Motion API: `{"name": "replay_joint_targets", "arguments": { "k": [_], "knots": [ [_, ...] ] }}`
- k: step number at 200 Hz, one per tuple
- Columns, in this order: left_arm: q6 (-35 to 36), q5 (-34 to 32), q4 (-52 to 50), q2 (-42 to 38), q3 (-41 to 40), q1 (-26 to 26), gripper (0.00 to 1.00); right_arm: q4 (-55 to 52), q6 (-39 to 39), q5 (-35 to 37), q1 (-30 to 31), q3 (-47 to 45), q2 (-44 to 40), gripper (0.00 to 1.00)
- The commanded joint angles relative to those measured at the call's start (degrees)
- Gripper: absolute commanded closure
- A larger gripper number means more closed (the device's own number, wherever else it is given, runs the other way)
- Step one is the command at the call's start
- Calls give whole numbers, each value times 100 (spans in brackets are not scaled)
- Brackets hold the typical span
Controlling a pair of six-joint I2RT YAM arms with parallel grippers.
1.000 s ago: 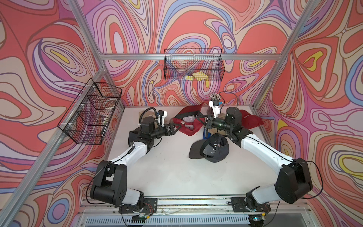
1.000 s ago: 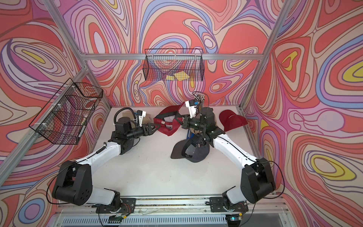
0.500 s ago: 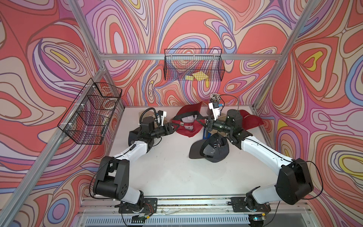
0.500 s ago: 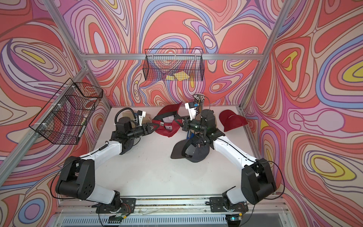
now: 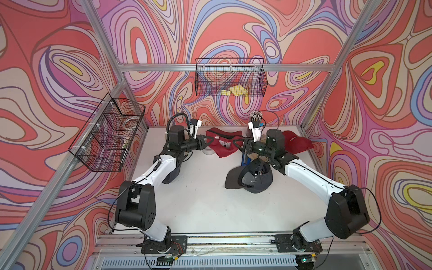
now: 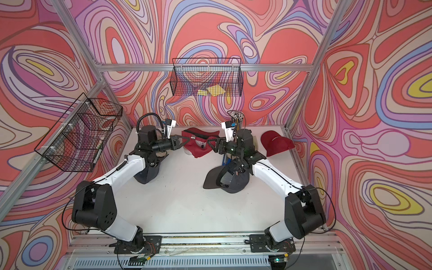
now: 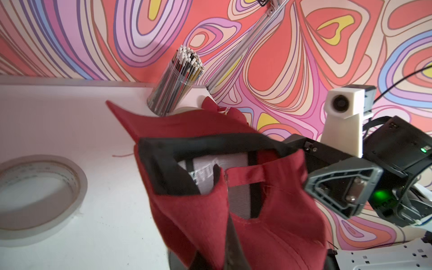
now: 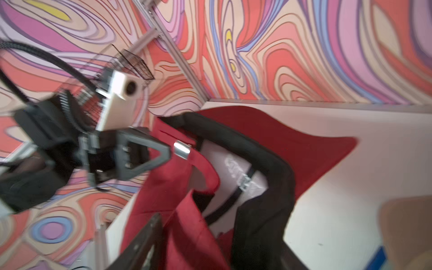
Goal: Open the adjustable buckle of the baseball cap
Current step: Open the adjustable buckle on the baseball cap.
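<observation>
Left jaws have clamped onto the red cap (image 5: 223,146), upper middle in both top views, while right jaws sprang apart; I'd regrip the strap (image 7: 245,174) beside the silver buckle (image 8: 181,150), then pull steadily.

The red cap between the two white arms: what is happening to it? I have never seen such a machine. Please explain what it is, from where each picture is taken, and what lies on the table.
This is a robot with two arms, a left arm and a right arm, each ending in a gripper. Two pictures come from two cameras high above, looking down at the table. The other two come from cameras on the wrists. The left gripper is shut on the red cap near its silver buckle. The right gripper stands open at the cap's other side. Also on the table: a grey cap, a second red cap, a tape roll and a cup of pencils.
</observation>
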Motion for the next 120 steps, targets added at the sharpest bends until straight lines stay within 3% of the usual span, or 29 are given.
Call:
{"name": "replay_joint_targets", "arguments": {
  "k": [1,36,59,85,120],
  "knots": [
    [1488,-316,-1666,166,579,-12,100,-1120,-447,774,-19,405,158,27],
    [2503,-619,-2963,417,1319,-51,100,-1678,-461,1065,-19,547,61,28],
    [2816,-937,-3270,403,1446,-85,100,-2179,-467,1131,-20,686,-67,28],
    [3046,-1097,-3267,343,1362,-203,100,-2199,-579,769,-21,721,-186,30],
    [3910,-1325,-3757,373,1433,-556,100,-2056,-1098,-301,-23,907,-195,42]
  ]
}}
